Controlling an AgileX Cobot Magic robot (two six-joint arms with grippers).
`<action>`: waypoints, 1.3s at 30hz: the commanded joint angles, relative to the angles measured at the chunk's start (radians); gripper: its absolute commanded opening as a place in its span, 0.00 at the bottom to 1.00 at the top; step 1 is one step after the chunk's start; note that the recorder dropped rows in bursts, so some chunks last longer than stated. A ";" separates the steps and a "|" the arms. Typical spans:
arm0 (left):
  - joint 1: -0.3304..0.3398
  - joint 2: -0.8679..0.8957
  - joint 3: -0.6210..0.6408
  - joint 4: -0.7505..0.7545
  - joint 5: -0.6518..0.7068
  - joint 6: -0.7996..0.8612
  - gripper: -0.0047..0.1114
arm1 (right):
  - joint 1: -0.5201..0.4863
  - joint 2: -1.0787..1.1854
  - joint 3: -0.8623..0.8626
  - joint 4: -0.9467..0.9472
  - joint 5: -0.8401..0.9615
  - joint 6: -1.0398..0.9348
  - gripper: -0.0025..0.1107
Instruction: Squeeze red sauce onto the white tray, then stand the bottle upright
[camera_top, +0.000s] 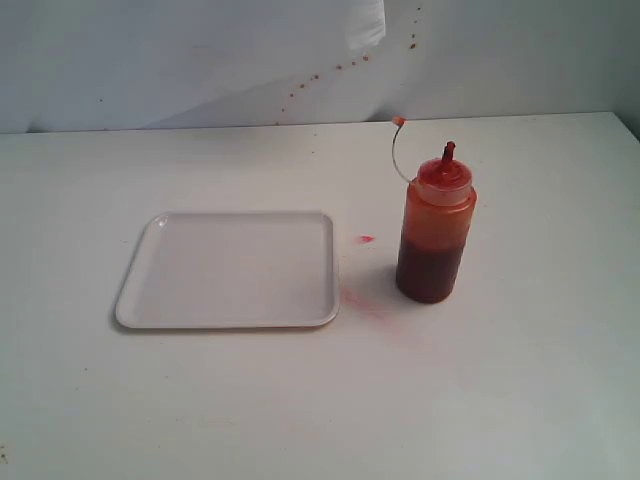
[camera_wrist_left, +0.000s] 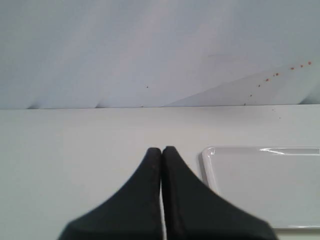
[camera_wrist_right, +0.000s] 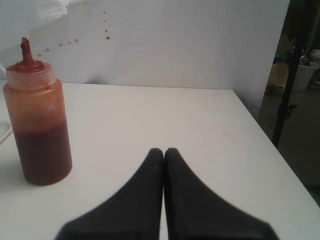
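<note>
The bottle (camera_wrist_right: 39, 115) stands upright on the tabletop (camera_wrist_right: 150, 115), nozzle pointing up, ahead of your right fingers (camera_wrist_right: 190, 200) and off to one side. Open tabletop lies between them. Those fingers are pressed together. Your left fingers (camera_wrist_left: 135, 200) are pressed together too; a corner of the white tray (camera_wrist_left: 260, 190) sits just ahead, beside them.
</note>
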 joint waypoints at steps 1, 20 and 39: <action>0.001 -0.003 0.005 0.003 -0.002 -0.001 0.04 | -0.008 -0.002 0.004 0.006 -0.011 0.002 0.02; 0.001 -0.003 0.005 0.003 -0.002 -0.001 0.04 | -0.008 -0.002 0.004 0.006 -0.013 0.002 0.02; 0.001 -0.003 0.005 0.003 -0.006 -0.001 0.04 | -0.008 -0.002 -0.043 0.092 -0.433 0.002 0.02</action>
